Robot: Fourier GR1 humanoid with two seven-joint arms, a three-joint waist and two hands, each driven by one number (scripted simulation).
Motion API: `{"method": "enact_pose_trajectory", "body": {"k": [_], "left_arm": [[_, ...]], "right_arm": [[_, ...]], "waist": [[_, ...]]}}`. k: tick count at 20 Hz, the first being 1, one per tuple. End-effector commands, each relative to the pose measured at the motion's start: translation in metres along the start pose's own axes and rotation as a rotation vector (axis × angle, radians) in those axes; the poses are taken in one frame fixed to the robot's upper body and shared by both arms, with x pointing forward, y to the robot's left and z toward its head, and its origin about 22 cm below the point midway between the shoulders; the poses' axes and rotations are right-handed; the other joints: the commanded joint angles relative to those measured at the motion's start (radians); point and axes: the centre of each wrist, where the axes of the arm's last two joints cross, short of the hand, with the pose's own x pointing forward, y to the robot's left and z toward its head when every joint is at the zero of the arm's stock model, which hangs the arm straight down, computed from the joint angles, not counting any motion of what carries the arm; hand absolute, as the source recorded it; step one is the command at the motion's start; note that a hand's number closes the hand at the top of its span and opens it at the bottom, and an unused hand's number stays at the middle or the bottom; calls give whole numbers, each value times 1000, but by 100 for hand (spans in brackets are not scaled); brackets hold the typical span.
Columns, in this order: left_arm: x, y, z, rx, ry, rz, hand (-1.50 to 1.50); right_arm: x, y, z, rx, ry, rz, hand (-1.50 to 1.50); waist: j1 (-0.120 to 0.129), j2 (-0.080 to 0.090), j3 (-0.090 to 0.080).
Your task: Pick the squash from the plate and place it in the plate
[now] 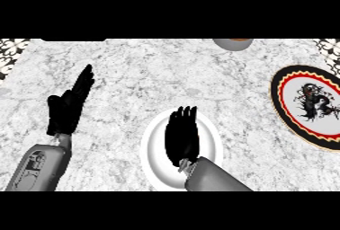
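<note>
A plain white plate lies on the marble counter at the centre front. My right hand hangs flat over the middle of it, fingers straight and pointing away from me, covering most of the plate's inside. No squash shows anywhere; whether one lies under the hand cannot be told. A second plate, white with a black, red and yellow rim and a dark motif in its middle, sits at the right edge and is partly cut off. My left hand rests open at the left, fingers up, well away from both plates.
At the counter's far edge, right of centre, the lower part of a round grey and brown object shows. Patterned tiles appear at the top left and top right corners. Bare marble lies between the plates.
</note>
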Motion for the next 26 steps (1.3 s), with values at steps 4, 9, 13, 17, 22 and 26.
{"method": "enact_pose_trajectory", "body": {"k": [4, 9, 13, 17, 22, 26], "left_arm": [[-1, -2, -5, 16, 9, -9, 0], [-4, 24, 1, 10, 3, 1, 0], [4, 20, 16, -4, -1, -7, 0], [-13, 22, 18, 93, 47, 0, 0], [-19, 31, 22, 141, 69, 8, 0], [-21, 39, 26, 152, 78, 6, 0]], "right_arm": [[-5, 6, 2, -92, -16, 9, 150], [-11, 7, -21, -104, -38, 35, 150], [-8, -3, 5, -229, -52, -19, 150], [-178, 51, -27, -139, 149, -258, 150], [-275, 57, -23, -210, 248, -421, 150], [-339, 46, -5, -415, 214, -561, 150]], "waist": [[-5, 0, 0], [0, 0, 0], [1, -3, 0], [-116, -5, 11], [-176, -9, 17], [-170, -18, 19]]}}
